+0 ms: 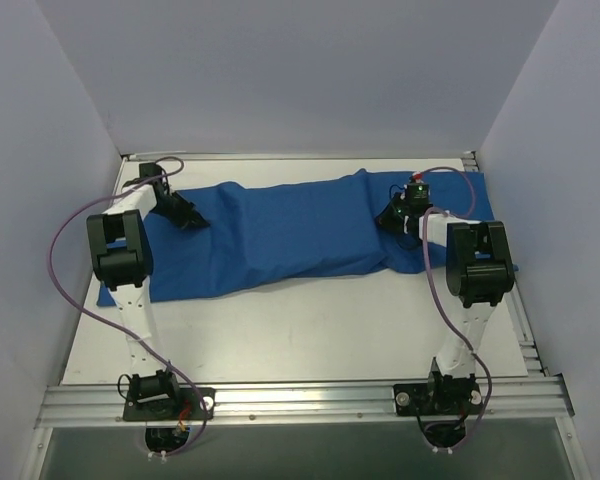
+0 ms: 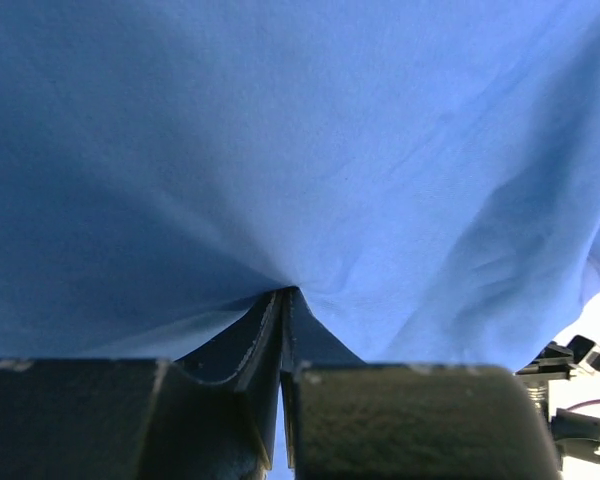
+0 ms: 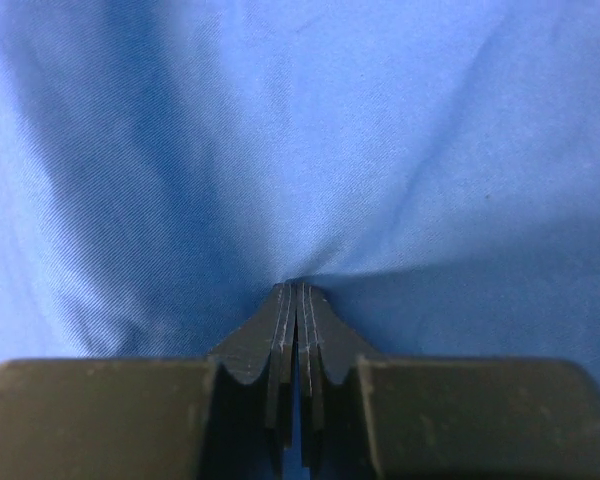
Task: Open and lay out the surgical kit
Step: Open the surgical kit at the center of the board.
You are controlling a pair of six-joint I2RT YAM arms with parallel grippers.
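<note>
Where pinched by right jaws and, seemingly, left jaws, puckered royal-blue cloth wrap (image 1: 280,235), long, creased.

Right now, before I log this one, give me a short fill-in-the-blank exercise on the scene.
The cloth wrap is ___ in colour.
The right gripper is shut on the ___.
The left gripper pinches the wrap's ___ end.
Missing: blue; wrap; left.
</note>
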